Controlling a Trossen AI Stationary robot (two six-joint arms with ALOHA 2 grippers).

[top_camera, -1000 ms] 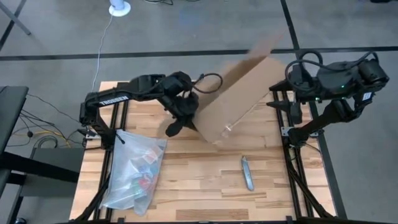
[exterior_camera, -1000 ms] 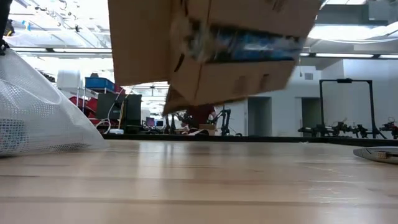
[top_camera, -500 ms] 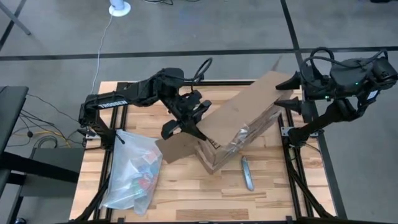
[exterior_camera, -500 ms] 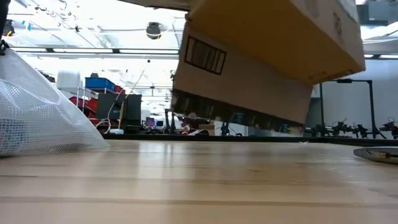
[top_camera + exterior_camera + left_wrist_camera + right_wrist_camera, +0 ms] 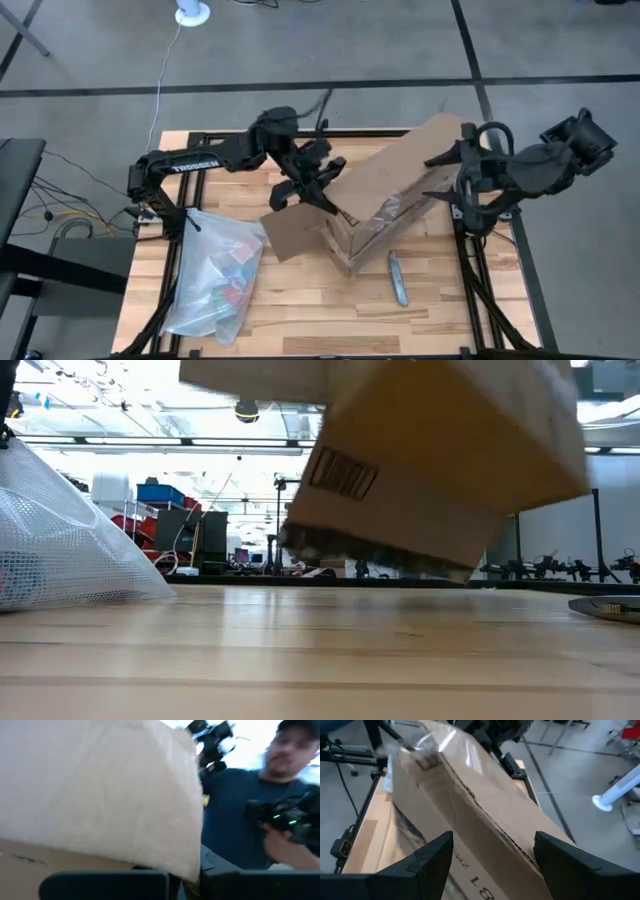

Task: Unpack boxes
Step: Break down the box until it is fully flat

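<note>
Cardboard box (image 5: 390,195) sits tilted over the middle of the wooden tabletop (image 5: 300,300), long axis running from near the centre out toward the right rear corner. In the low view its underside (image 5: 440,490) hangs clear of the tabletop, barcode label (image 5: 343,472) facing the camera, one end lower than the other. A loose flap (image 5: 292,232) spreads out at the box's near-left end, lying low toward the tabletop. Clear shiny tape shows along the box's side in the high view.

Left gripper (image 5: 312,185) is at the box's left end, right against the cardboard above the flap. The left wrist view is filled with pale cardboard (image 5: 100,795) pressed close to the fingers; cannot tell whether they pinch it or merely touch. A person in a dark top (image 5: 235,820) shows beyond the box in that view.

Right gripper (image 5: 462,180) is at the box's far right end. In the right wrist view its two fingers (image 5: 425,865) stand spread wide, released, with the box (image 5: 470,820) between and ahead of them; "81" print visible on its side.

Clear mesh bag (image 5: 215,275) of small items lies at the tabletop's left front, close beside the box's flap. A small grey tool (image 5: 398,278) lies on the tabletop just in front of the box's near end.
</note>
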